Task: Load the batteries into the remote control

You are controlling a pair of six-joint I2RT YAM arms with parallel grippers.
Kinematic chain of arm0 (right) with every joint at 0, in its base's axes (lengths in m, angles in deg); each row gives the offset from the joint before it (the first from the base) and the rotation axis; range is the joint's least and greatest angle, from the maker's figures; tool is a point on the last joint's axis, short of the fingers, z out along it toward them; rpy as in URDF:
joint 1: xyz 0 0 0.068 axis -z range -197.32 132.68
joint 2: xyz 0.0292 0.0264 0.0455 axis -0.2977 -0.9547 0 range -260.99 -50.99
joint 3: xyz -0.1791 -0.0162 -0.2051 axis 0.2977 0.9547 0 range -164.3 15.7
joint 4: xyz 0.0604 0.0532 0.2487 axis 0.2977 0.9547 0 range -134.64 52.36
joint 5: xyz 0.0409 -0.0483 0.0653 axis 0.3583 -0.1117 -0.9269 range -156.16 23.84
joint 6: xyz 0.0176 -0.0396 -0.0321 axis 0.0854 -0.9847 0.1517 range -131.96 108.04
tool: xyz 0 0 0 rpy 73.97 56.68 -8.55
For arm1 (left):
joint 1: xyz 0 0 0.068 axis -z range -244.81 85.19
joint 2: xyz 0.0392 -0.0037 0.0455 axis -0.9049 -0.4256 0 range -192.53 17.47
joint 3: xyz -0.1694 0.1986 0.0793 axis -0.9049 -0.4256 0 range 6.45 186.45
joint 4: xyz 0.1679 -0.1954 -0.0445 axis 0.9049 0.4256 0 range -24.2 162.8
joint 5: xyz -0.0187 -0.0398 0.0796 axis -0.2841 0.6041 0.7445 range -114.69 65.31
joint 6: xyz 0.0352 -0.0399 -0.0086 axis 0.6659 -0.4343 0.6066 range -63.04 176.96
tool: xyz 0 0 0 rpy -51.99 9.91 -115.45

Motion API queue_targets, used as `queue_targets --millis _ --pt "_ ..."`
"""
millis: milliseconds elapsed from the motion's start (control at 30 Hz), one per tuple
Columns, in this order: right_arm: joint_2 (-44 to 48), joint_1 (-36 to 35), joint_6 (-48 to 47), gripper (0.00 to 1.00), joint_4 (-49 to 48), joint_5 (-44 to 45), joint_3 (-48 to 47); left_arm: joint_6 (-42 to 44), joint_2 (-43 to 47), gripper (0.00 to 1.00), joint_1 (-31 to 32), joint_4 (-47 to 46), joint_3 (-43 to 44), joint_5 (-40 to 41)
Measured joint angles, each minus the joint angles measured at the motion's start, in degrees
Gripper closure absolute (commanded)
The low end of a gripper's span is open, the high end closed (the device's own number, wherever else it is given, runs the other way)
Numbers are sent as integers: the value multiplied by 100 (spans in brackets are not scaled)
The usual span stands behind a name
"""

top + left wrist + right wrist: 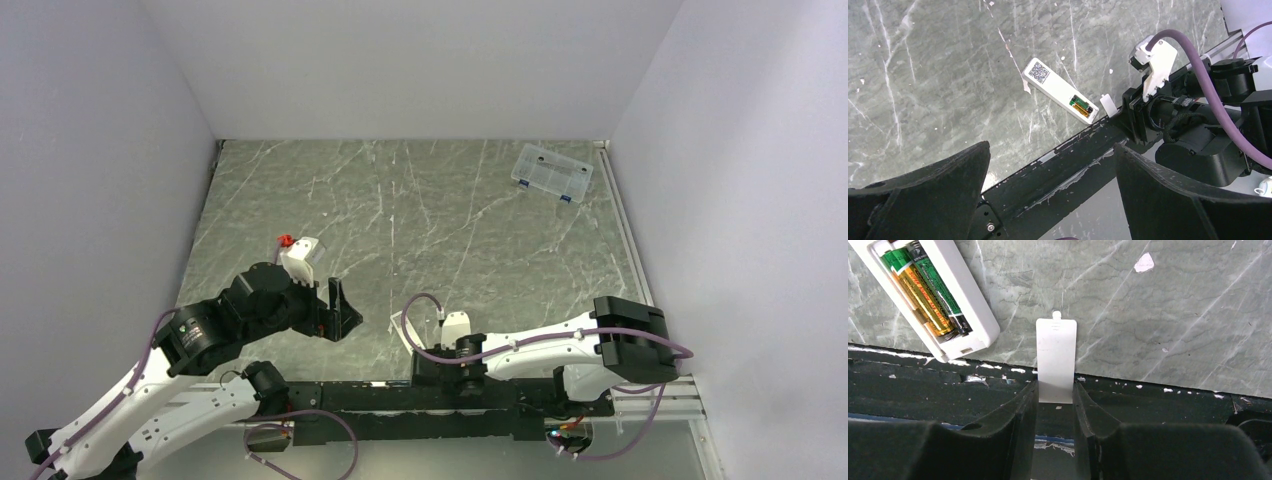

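Remote control [974,310] | ahead-left of right hand [1055,390] | it grips cover [1056,352] | left hand [1050,150] open

Jaws pinch white cover [1056,355]; batteries [923,287] sit in remote control [972,302].

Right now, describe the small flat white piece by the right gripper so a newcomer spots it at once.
Go to the near edge of the marble table, where the white remote lies with two batteries in its open recess. Beside that end, between the fingers of the right gripper, is the cover: a thin, plain white strip with a small tab, holding no batteries.
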Motion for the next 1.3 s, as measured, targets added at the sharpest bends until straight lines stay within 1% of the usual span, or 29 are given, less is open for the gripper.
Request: queue_targets --millis 167,433,767,933,1033,1133,1300 --pt "0 -31 9 94 15 28 -9 0 0 1 0 -4 -4 -20" --pt "28 -50 -144 100 44 151 -31 0 -50 1 0 -15 -22 -63" --pt "411 -87 -758 100 116 372 -125 -2 -407 1 0 -26 -20 -66" --pt "660 -94 -1189 99 98 487 -238 -42 -754 1 0 -28 -20 -61" --pt "785 -94 -1438 99 37 507 -258 -96 -1062 0 0 -81 -20 -63" --pt "820 -94 -1681 99 9 511 -328 -144 -1473 3 0 -262 -20 -74" --pt "835 -94 -2063 98 -35 514 -459 -164 -2330 5 -28 -798 -22 -240"
